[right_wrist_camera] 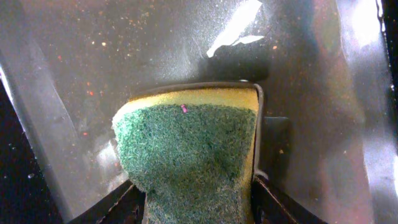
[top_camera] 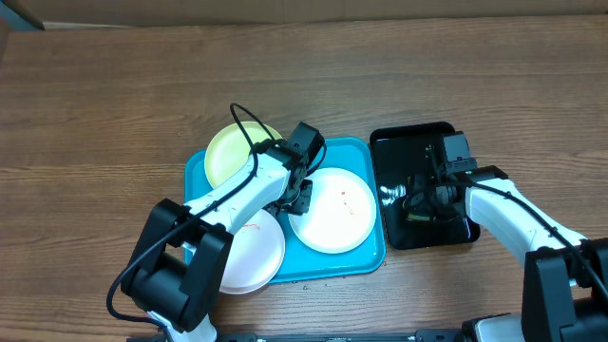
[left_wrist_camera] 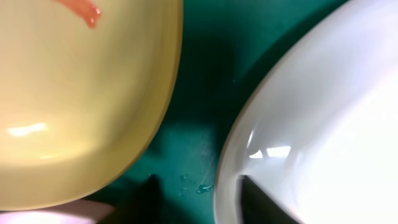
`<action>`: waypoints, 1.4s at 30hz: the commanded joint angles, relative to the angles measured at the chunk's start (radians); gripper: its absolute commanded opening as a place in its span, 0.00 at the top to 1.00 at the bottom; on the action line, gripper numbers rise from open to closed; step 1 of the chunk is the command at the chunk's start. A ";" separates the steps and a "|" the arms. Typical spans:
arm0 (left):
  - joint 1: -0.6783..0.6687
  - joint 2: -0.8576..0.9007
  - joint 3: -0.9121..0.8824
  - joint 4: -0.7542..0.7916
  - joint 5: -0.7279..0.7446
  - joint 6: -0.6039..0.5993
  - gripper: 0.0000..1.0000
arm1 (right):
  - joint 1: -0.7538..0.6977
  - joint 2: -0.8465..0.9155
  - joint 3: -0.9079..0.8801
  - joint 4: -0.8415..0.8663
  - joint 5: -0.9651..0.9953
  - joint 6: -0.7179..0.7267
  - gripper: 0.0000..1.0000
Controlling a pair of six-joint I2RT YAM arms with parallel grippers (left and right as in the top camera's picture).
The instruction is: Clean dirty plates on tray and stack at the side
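Reaching across the turquoise tray (top_camera: pixel 334 270), your left arm holds the left gripper (top_camera: pixel 301 195) low between the yellow-green plate (top_camera: pixel 231 152) and the right white plate (top_camera: pixel 334 214), its fingers spread, one either side of that white plate's rim. Your right arm bends over the black tray (top_camera: pixel 408 142), the right gripper (right_wrist_camera: pixel 194 202) pinching a green-and-yellow sponge (right_wrist_camera: pixel 186 146). All three plates lie on the turquoise tray on the tabletop (top_camera: pixel 95 114). The yellow-green plate carries an orange smear (left_wrist_camera: pixel 84 9), and the second white plate (top_camera: pixel 255 255) sits at the near-left corner.
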 commanded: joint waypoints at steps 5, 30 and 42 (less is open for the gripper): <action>-0.002 0.012 0.062 -0.095 0.119 -0.043 0.52 | 0.005 0.002 -0.008 0.002 0.005 0.000 0.36; -0.003 0.012 -0.093 0.090 0.113 -0.254 0.90 | 0.005 0.002 -0.008 -0.024 -0.035 -0.003 0.57; -0.003 0.012 -0.094 0.097 0.098 -0.254 0.78 | 0.005 0.001 0.076 -0.102 -0.035 -0.004 0.37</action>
